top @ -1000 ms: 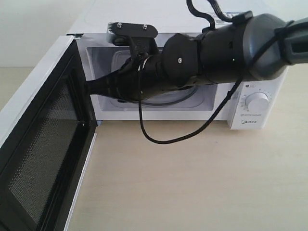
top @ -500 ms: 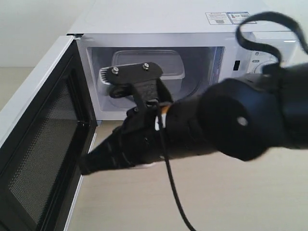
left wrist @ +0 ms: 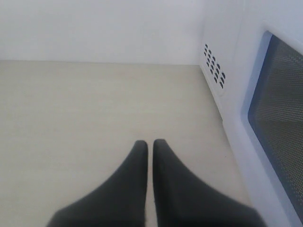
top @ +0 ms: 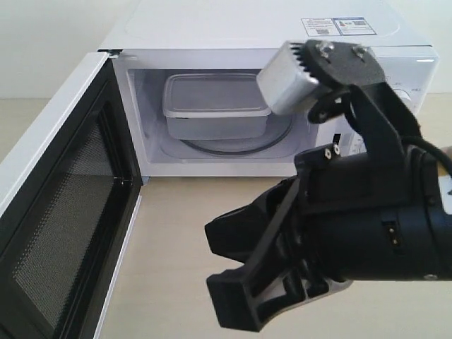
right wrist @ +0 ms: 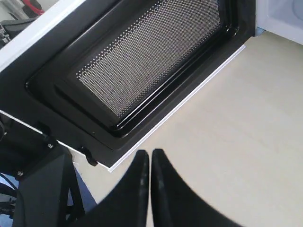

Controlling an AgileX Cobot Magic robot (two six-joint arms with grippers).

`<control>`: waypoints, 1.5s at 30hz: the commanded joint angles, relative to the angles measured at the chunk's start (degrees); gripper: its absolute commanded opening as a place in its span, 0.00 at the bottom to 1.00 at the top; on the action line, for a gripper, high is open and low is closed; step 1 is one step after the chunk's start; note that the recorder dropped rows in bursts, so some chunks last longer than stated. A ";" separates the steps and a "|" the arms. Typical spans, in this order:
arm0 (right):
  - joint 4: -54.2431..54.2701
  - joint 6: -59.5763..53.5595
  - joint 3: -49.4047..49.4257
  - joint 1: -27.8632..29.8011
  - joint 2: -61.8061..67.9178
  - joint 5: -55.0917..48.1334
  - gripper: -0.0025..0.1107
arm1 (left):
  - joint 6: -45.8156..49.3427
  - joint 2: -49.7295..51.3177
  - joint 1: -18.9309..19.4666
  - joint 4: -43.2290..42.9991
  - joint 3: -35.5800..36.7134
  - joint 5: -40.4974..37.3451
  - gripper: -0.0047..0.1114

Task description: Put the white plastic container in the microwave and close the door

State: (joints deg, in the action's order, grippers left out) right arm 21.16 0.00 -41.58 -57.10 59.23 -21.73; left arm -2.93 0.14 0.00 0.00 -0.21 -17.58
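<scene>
Inside microwave (top: 212, 32), white plastic container (top: 215, 106) is lying with long axis running side to side; left hand (left wrist: 150, 143) and right hand (right wrist: 150, 153) are sitting clenched, empty.

- white plastic container (top: 215, 106): translucent, rectangular, round-cornered, with its flat rimmed lid on. I see it upright inside the cavity, resting on the glass turntable (top: 233, 147), left of centre.
- microwave (top: 247, 28): white, boxy countertop unit with label stickers (top: 337, 26) on top. Its cavity stands open, and the control panel at the right is mostly hidden from me.
- door (top: 63, 212): hinged at the left and swung wide open. I see its black inner frame and dark mesh window.
</scene>
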 commanded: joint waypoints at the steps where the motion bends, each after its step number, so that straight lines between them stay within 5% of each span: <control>1: -0.43 0.00 0.12 -0.06 -0.68 -0.18 0.03 | -0.47 -0.14 0.10 0.00 0.21 -0.02 0.08; 12: -2.27 -0.74 0.22 2.65 -1.61 -0.95 0.03 | -0.47 -0.14 0.10 0.00 0.21 -0.02 0.08; 20: -1.58 -0.52 1.21 14.03 -8.90 -1.86 0.03 | -0.47 -0.14 0.10 0.00 0.21 -0.02 0.08; 29: -2.46 -0.51 17.41 37.85 -35.33 -1.73 0.03 | -0.47 -0.14 0.10 0.00 0.21 -0.02 0.08; 34: -4.23 -1.95 21.38 46.25 -47.75 -1.48 0.03 | -0.47 -0.14 0.10 0.00 0.21 -0.02 0.08; 39: -4.24 -3.46 24.40 52.29 -54.14 -1.08 0.03 | -0.47 -0.14 0.10 0.00 0.21 -0.02 0.08; 45: -3.94 -3.56 27.81 53.11 -54.49 1.02 0.03 | -0.47 -0.14 0.10 0.00 0.21 -0.02 0.08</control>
State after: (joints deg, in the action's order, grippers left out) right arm 17.26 -2.91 -15.01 -4.44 5.06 -22.07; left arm -2.93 0.14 0.00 0.00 -0.21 -17.58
